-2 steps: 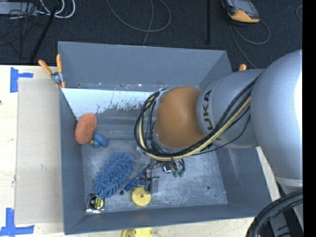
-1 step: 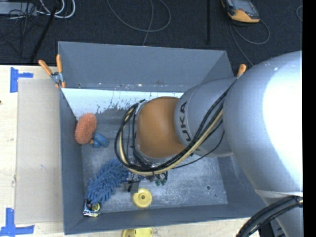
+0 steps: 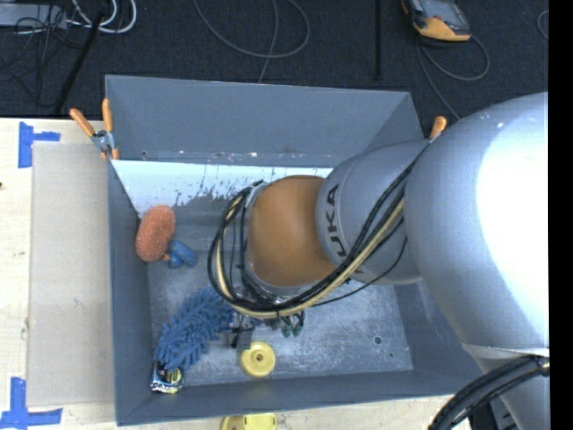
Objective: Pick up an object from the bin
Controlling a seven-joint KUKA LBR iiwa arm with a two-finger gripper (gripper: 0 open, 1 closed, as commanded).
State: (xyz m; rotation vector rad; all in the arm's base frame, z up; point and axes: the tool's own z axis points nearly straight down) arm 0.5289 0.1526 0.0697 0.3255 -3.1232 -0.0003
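We see the gripper (image 3: pixel 265 326) low in the grey metal bin (image 3: pixel 269 124), tucked under the arm's smooth orange cover (image 3: pixel 282 236), just beyond a round yellow ring (image 3: pixel 258 359). We cannot tell how its jaws stand or whether they hold anything. Left of the ring lies a shaggy blue duster (image 3: pixel 190 330). Farther up-left of the ring, a rough orange-brown oval sponge (image 3: pixel 155 233) sits beside a small blue piece (image 3: pixel 182 255).

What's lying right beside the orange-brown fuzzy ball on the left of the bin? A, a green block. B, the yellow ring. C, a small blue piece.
C: the small blue piece lies right beside the orange-brown ball, while the yellow ring lies well apart, down by the near wall.
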